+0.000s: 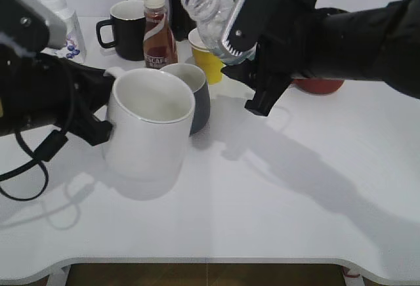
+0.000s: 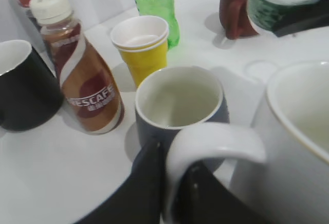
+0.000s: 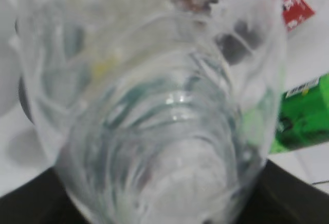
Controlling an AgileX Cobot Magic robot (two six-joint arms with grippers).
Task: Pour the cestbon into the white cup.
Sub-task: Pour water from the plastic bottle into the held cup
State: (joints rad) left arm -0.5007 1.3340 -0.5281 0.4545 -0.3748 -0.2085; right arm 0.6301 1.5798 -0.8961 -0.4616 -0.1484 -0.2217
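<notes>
The white cup [image 1: 149, 125] is held up over the table's left middle, large and plain; its rim and handle [image 2: 216, 144] fill the lower right of the left wrist view. My left gripper [image 2: 177, 183] is shut on the cup's handle, one finger on each side; in the exterior view it reaches the cup [image 1: 98, 112] from the left. My right gripper [image 1: 246, 43] is shut on the cestbon [image 1: 209, 14], a clear ribbed uncapped bottle, held in the air tilted with its mouth toward the upper left, behind and right of the cup. The bottle's base fills the right wrist view [image 3: 154, 111].
A dark grey mug [image 1: 197, 92] stands on the table behind the raised cup. Behind stand a brown Nescafe bottle [image 1: 157, 33], a yellow paper cup [image 1: 207, 56], a black mug [image 1: 128, 30], a green soda bottle [image 2: 154, 3], a white jar [image 1: 62, 27] and a red object [image 1: 318, 86].
</notes>
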